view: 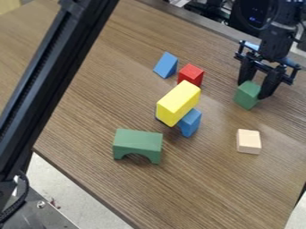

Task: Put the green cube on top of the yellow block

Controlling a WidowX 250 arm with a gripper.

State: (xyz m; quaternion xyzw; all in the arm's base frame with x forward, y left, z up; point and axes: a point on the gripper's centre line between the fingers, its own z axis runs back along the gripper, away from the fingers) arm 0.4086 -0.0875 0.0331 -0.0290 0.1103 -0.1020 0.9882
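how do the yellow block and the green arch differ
The yellow block is a plain oblong, while the green arch has a curved cut-out in its lower edge. The yellow block rests raised on blue, whereas the green arch stands on the table. Both are longer than they are wide, and neither is in the gripper.
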